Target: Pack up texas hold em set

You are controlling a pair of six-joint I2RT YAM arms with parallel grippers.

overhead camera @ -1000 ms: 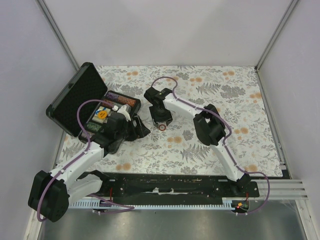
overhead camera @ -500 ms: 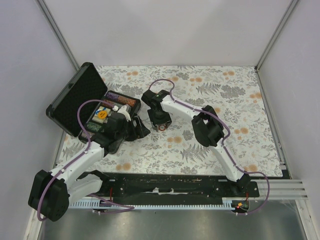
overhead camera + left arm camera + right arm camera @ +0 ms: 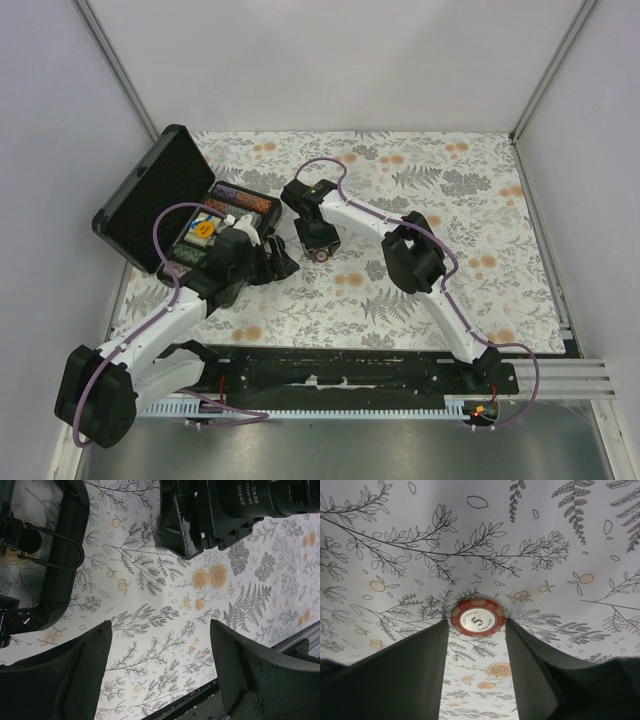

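Observation:
The black case lies open at the table's left, its lid tilted back. Rows of striped chips and a round orange button show inside; my left arm hides the rest. My right gripper points down just right of the case. Its fingertips pinch a red and tan poker chip marked 5 by its edges, and this chip also shows in the top view. The gripper shows from its wrist view. My left gripper is open and empty over the cloth by the case's near corner.
The floral tablecloth covers the table. In the left wrist view the right wrist's black body hangs close ahead, and a black curved part with a thin cable sits at the left. The right arm's elbow stands mid-table.
My right gripper has moved a little left toward the case with the chip in it. My left gripper has shifted slightly back toward the case.

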